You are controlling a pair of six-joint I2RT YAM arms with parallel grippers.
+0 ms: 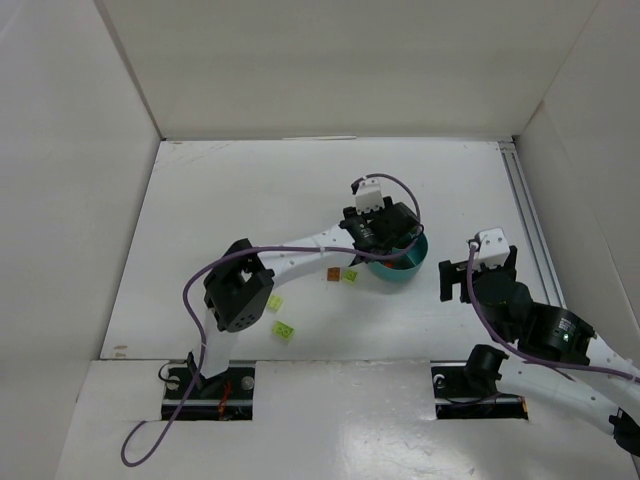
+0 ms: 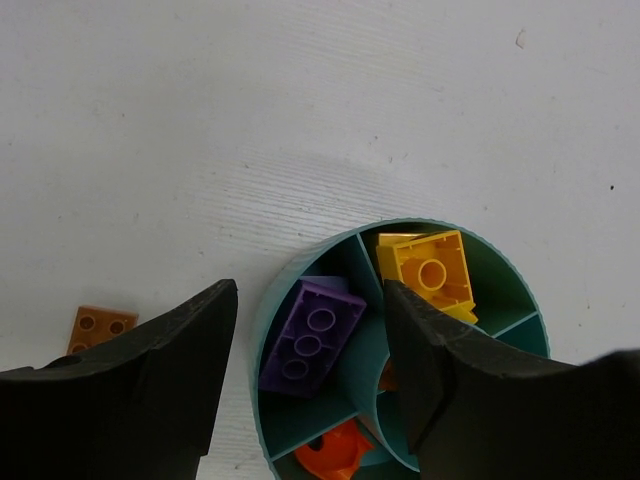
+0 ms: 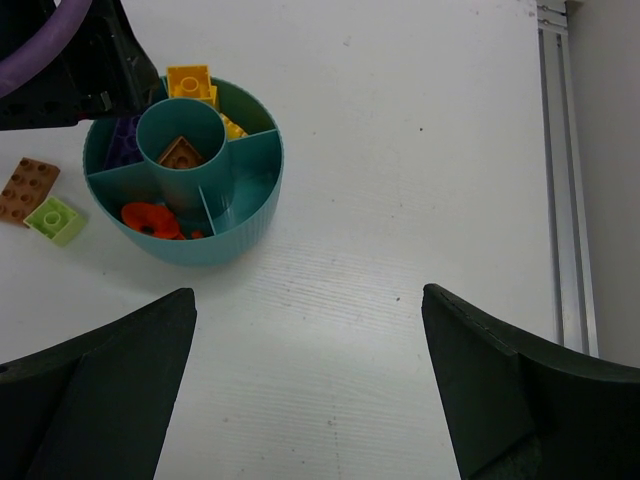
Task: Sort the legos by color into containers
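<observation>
Risks, biggest item first:
- The bowl (image 3: 235, 232) is judged light and is not fixed to the table (image 1: 250, 190). It sits right of centre in the top view. The left gripper (image 2: 308, 298) hangs over it, with one finger outside the rim at lower left and the other above the central cup. If it is pulled out sideways instead of straight up, the wall could be hooked and the bowl dragged or tipped, spilling sorted pieces.
- The left arm (image 1: 240, 290) has its elbow just beside two lime bricks (image 1: 285, 329) at lower left of the top view. A low swing could sweep them out of reach.
- A brown plate (image 3: 28, 188) and a lime brick (image 3: 55, 218) lie near the bowl's left wall. The plate is thin, so a slipped pinch is likely. Finger room there is tight, so the bowl may be nudged.

Fingers:
- Left: parted, nothing gripped. The purple brick (image 2: 312, 335) lies loose in its compartment between them.
- Right gripper (image 3: 308, 293): spread wide and empty, parked right of the bowl.

Looks:
- Bowl: round, teal, ribbed outside, with inner walls running out from a round cup.
- Contents: yellow bricks (image 2: 428, 268) at top, purple at upper left, orange pieces (image 3: 150, 218) at lower left, and a brown brick (image 3: 182, 152) in the cup.
- Most pieces are tiny, studded, hard plastic.
</observation>
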